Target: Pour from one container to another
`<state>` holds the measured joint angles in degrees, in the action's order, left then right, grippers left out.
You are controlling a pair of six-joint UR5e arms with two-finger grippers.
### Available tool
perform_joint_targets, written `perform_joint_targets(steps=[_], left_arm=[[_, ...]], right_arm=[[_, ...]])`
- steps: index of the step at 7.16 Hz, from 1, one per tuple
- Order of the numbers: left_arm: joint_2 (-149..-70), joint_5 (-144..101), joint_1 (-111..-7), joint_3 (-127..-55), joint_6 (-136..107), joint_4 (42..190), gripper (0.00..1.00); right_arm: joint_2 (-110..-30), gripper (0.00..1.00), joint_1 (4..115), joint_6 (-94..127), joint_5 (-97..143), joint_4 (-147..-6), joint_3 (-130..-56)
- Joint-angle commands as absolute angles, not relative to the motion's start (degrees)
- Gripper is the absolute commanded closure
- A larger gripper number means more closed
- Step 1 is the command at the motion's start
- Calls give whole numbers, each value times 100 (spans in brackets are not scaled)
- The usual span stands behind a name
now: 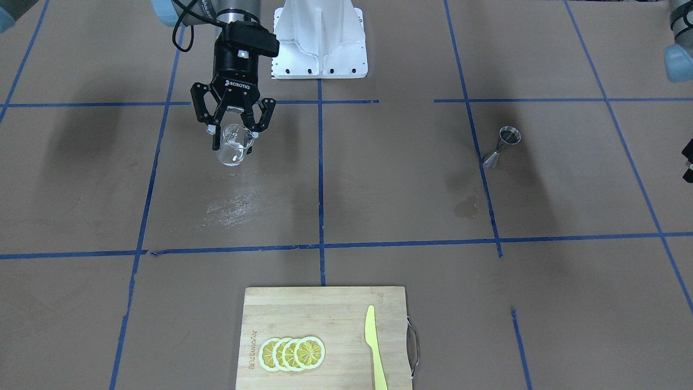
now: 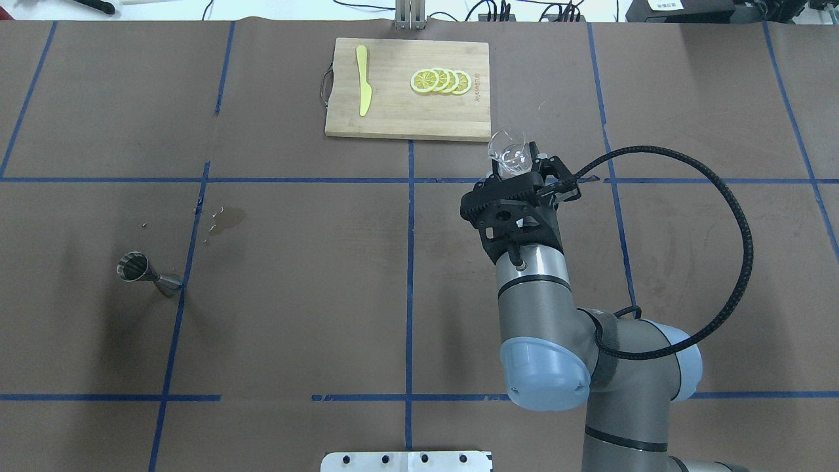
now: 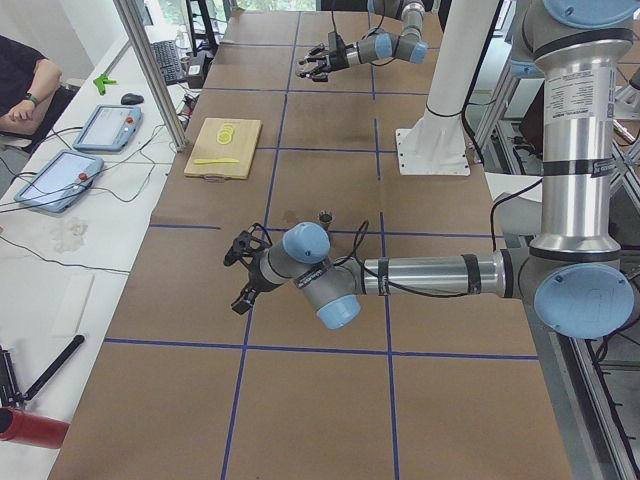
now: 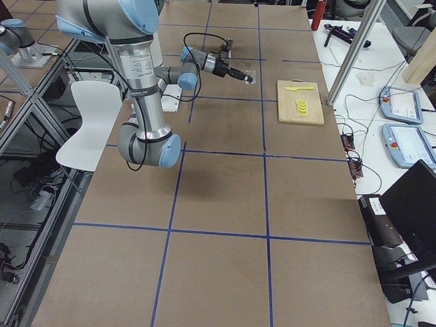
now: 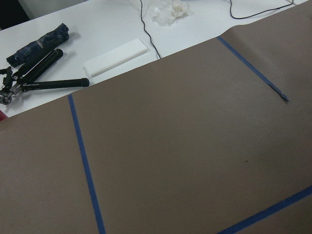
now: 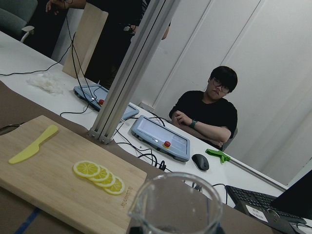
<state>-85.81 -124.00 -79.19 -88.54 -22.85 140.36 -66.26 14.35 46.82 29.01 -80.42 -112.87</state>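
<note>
Clamping the glass cup (image 1: pixel 233 150) by its sides, right end effector (image 1: pixel 233 131); jigger (image 1: pixel 502 146) well apart.

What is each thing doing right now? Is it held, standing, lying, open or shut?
glass cup: held by the right tool, off the table, mouth up.
right tool: shut on the glass cup.
left tool: over bare table; open.
jigger: standing upright on the table, untouched.
lemon slices: overlapping in a row on the cutting board.
knife: lying flat on the cutting board.
</note>
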Motion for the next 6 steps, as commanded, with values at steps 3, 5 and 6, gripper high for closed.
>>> perform_joint_targets(steps=[3, 5, 6], left_arm=[[-8815, -12595, -8285, -9246, -1062, 9904, 0], [-8851, -12865, -9215, -9325, 56, 9675, 0], [-8842, -12954, -9359, -9308, 375, 9651, 0]], right_arm=[[-6627, 100, 1433, 4693, 2900, -8042, -11285], [-6627, 100, 1433, 4693, 2900, -8042, -11285], [-6627, 100, 1433, 4693, 2900, -8042, -11285]])
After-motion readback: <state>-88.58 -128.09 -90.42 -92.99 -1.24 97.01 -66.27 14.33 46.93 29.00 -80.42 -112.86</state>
